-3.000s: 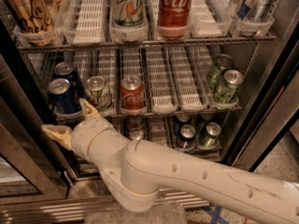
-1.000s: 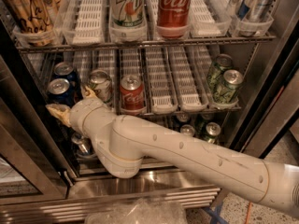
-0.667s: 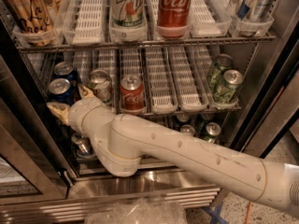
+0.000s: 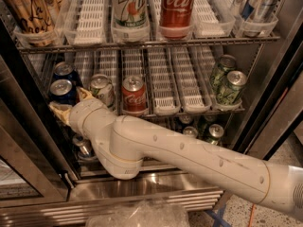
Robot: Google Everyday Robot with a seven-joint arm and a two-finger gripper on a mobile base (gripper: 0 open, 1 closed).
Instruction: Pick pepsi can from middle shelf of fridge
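pepsi can (image 4: pixel 61 90) stands just above the hand (image 4: pixel 70 101), at the front of the leftmost lane on the middle shelf (image 4: pixel 163 103) of the fridge (image 4: pixel 142 183); the hand's two fingers are spread apart either side of the can's lower part, a second blue can (image 4: pixel 64 71) just behind it

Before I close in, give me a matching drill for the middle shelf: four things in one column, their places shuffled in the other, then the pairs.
Things:
1. pepsi can
2. red Coca-Cola can
3. green cans
4. gripper

Places:
a. far-right lane
b. at the front of the far-left lane, one finger on each side of the front can
c. far-left lane
d. third lane from the left

Pairs: 1-c, 2-d, 3-a, 4-b
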